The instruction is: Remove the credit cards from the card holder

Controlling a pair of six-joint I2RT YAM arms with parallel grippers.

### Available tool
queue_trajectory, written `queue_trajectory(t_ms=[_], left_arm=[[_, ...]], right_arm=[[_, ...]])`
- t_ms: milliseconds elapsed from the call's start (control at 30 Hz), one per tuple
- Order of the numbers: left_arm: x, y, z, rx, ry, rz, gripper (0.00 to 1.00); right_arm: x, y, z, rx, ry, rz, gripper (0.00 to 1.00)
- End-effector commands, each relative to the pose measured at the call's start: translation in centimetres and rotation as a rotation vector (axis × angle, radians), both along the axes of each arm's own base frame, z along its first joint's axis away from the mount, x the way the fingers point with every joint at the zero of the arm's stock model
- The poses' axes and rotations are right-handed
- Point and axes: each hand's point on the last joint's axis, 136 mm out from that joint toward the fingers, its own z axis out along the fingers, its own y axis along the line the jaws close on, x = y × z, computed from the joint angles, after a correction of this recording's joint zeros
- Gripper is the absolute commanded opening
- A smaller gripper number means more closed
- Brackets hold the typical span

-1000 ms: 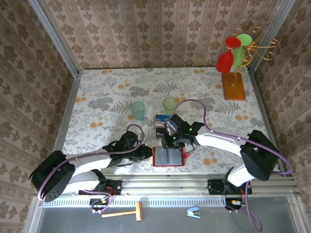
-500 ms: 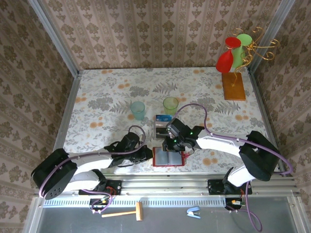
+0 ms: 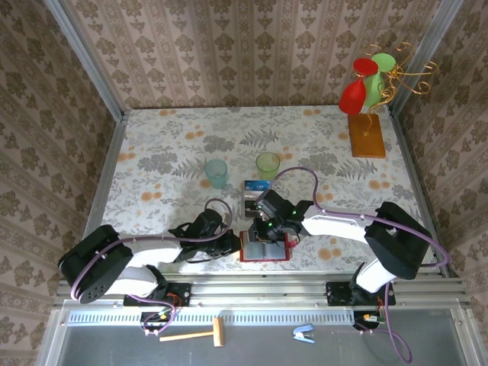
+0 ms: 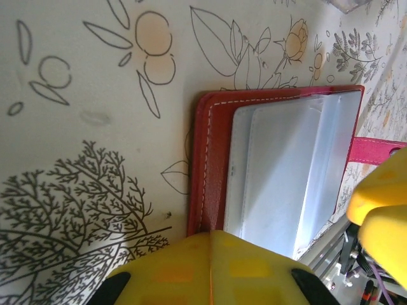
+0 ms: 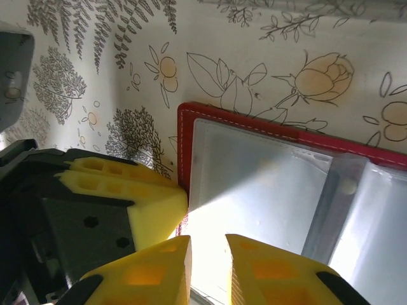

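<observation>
The dark-red card holder (image 3: 264, 247) lies open near the table's front edge, its grey see-through pockets (image 5: 254, 184) facing up. A pale rectangle shows inside a pocket (image 4: 273, 171). I cannot tell if it is a card. Two credit cards lie behind the holder, a blue one (image 3: 257, 184) and a darker one (image 3: 250, 204). My left gripper (image 3: 233, 242) is shut. Its tips (image 4: 213, 236) rest against the red cover's left edge (image 4: 213, 165). My right gripper (image 5: 208, 244) hangs over the left pocket, its jaws a narrow gap apart with nothing between them.
A teal cup (image 3: 216, 172) and a green cup (image 3: 268, 162) stand behind the cards. At the back right is a wooden stand (image 3: 367, 135) with red and green shapes. The metal rail (image 3: 267, 287) runs just in front of the holder.
My left gripper has closed at the holder's left edge. My right gripper has come down and left over the holder, and its jaws have parted a little.
</observation>
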Motion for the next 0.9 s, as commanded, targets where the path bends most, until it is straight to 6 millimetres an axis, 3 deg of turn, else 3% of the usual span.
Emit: queue_trajectory(t_ms=[0, 133, 467, 867], left_arm=[[-0.9, 1.0, -1.4, 0.038, 0.031, -0.006, 0.08], [-1.0, 1.3, -1.7, 0.044, 0.041, 0.001, 0.08], [-1.2, 1.7, -1.9, 0.05, 0.053, 0.001, 0.09], [-1.0, 2.1, -2.0, 0.051, 0.066, 0.008, 0.09]], right_arm=[[-0.7, 0.3, -1.0, -0.002, 0.045, -0.004, 0.21], [-1.1, 0.4, -1.7, -0.02, 0.063, 0.0, 0.24], [-1.4, -2.4, -3.1, -0.168, 0.061, -0.016, 0.28], [-1.3, -2.8, -2.9, -0.157, 0.043, -0.022, 0.28]])
